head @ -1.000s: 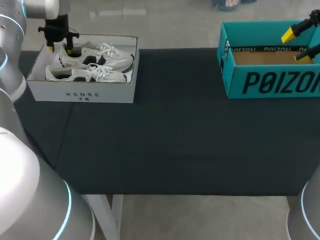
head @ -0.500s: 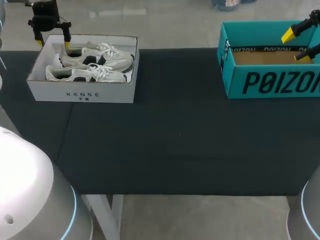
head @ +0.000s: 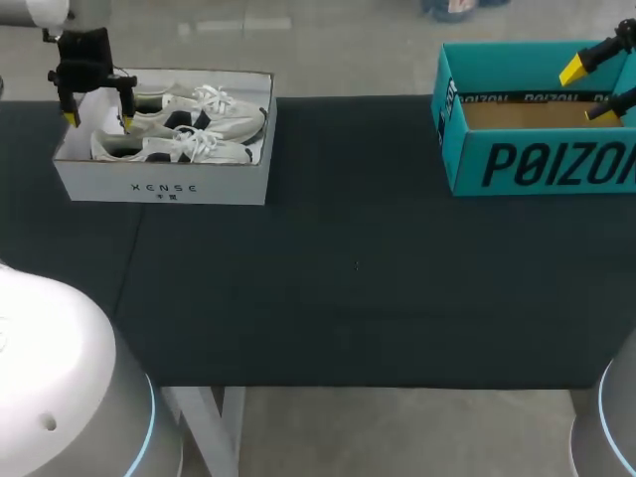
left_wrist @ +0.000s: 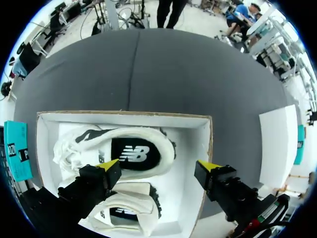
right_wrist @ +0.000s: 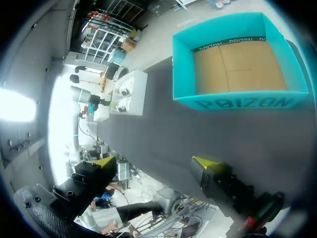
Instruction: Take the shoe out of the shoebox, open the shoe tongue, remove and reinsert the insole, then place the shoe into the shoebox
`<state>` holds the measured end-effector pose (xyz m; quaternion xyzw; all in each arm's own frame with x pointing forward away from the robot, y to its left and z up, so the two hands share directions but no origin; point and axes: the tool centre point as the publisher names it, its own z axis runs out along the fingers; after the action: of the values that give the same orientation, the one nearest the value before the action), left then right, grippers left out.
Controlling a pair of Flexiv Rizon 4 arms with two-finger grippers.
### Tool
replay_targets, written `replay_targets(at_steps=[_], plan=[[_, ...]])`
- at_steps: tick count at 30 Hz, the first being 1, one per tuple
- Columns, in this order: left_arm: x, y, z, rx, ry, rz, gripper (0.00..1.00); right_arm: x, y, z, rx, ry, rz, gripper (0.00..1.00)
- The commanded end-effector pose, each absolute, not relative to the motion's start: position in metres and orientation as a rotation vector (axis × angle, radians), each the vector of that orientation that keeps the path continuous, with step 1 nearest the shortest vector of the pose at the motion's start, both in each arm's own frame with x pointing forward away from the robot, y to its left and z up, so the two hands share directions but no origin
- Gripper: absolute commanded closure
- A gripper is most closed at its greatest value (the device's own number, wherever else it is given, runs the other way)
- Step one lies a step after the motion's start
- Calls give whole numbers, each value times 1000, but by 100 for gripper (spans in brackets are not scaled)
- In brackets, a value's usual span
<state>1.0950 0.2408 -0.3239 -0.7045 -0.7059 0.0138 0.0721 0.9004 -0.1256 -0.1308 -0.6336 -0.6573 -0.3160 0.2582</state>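
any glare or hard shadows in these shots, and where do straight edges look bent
Head view: even light, no glare on the dark table, white shoebox edges straight. Left wrist view: the fisheye bows the shoebox rim; no glare. Right wrist view: a washed-out bright patch off beyond the table; the teal box walls curve.

Head overhead, wrists facing downward, shoebox [head: 164, 186] shared

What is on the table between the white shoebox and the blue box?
Nothing. In the head view, only bare dark table stretches between the white shoebox and the teal box.
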Motion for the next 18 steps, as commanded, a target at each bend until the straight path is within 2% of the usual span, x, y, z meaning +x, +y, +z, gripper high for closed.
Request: replay_targets(at_steps=[1, 18], plan=[[1054, 242, -322, -2194, -2213, -244, 0, 901, -126, -131, -1720, -1783, -854, 0], [1057, 243, -323, -2185, -2228, -231, 0, 901, -126, -131, -1720, -1783, -854, 0]])
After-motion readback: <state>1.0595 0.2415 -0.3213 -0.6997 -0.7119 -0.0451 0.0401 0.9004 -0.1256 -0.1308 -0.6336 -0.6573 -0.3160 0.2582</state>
